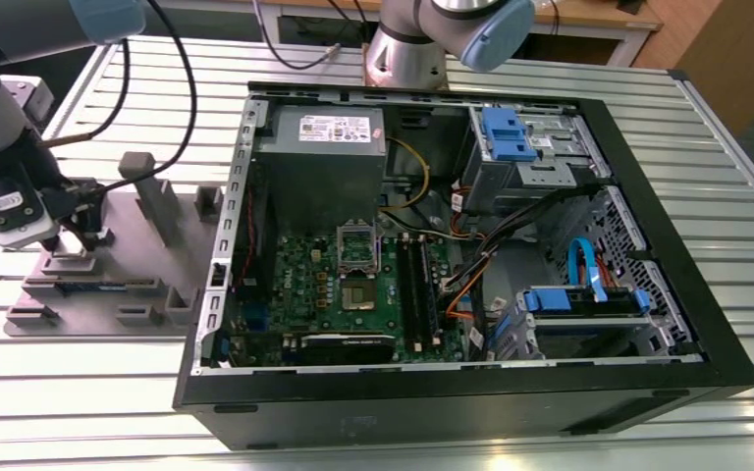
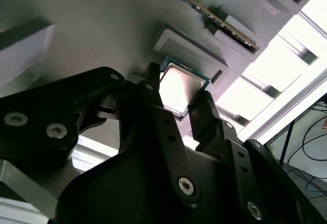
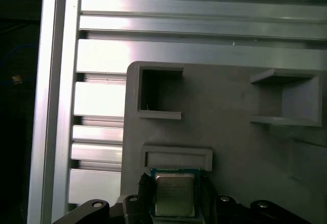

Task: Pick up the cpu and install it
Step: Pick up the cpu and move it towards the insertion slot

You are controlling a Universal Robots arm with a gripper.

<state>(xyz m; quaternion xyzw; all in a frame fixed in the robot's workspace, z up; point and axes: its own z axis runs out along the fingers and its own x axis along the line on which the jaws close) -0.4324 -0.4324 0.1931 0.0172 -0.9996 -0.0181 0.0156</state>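
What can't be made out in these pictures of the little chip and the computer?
- Exterior view: the tool covers the part of the grey holder right beneath it.
- First wrist view: the tool hides one edge of the cpu.
- Second wrist view: glare washes out the cpu's top.
- Exterior view: the socket on the green board is too small to show its contacts.

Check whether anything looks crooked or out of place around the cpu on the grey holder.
Nothing stands out. The cpu lies flat and square to the grey holder, right at the claw.
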